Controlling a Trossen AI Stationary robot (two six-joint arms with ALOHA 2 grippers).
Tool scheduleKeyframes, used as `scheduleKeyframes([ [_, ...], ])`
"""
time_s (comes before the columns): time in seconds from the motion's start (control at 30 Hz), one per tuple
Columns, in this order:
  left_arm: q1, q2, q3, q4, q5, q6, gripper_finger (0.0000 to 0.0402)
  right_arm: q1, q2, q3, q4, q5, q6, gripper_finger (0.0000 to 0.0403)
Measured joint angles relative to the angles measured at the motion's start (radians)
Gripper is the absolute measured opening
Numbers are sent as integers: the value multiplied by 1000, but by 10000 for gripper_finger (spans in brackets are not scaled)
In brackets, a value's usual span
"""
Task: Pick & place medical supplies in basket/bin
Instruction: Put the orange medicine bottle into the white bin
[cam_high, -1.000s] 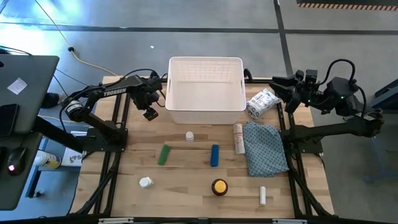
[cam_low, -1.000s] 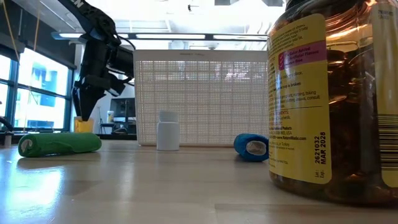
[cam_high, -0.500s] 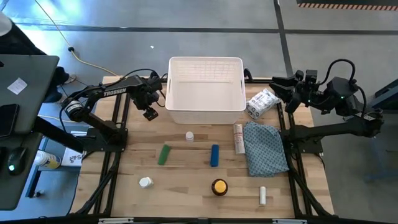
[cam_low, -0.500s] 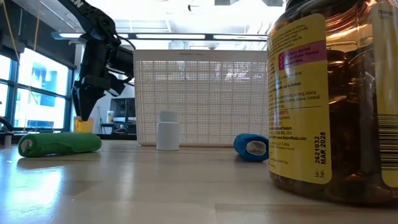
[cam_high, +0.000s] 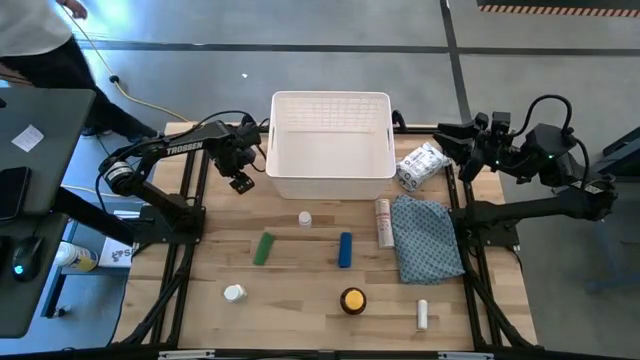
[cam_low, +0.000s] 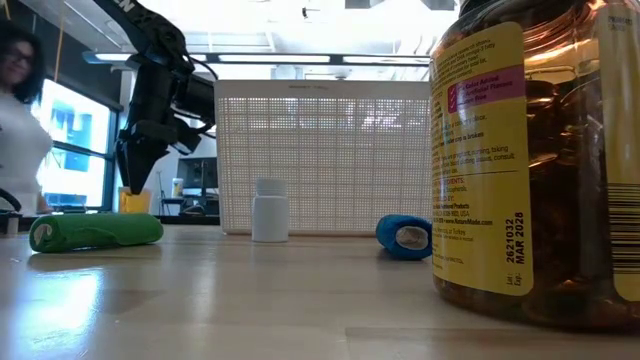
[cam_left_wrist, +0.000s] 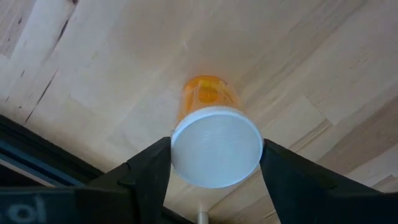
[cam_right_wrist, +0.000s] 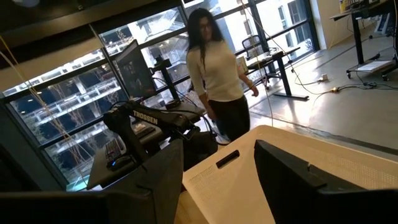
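My left gripper points down at the table just left of the white bin and is shut on an orange bottle with a white cap. That bottle stands upright on the wood. My right gripper waits open and level, high at the far right. On the table lie a small white bottle, a green piece, a blue piece, a white tube, a crinkly packet and an amber bottle with a yellow cap. My left gripper pinches the white cap of the orange bottle between its two fingers, one on either side of the cap's rim. The fingers come from above, pointing down. The bottle stands upright below them with its base on the table.
A blue-grey patterned cloth lies at the right, with a white bottle and another white tube near the front edge. A person stands beyond the far left corner, beside a desk with a monitor.
A person has walked into view beyond the table's far left corner. Neither arm nor any item on the table has visibly moved.
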Motion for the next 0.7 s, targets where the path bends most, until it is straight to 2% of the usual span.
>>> scheduleKeyframes([
  [0.3,0,0,59,-23,0,3,246,0,0,0,1,0,0,189],
  [0.47,0,0,111,-60,-5,17,254,0,0,0,3,0,0,189],
  [0.7,0,0,221,-185,-94,79,258,0,0,0,7,0,0,189],
])
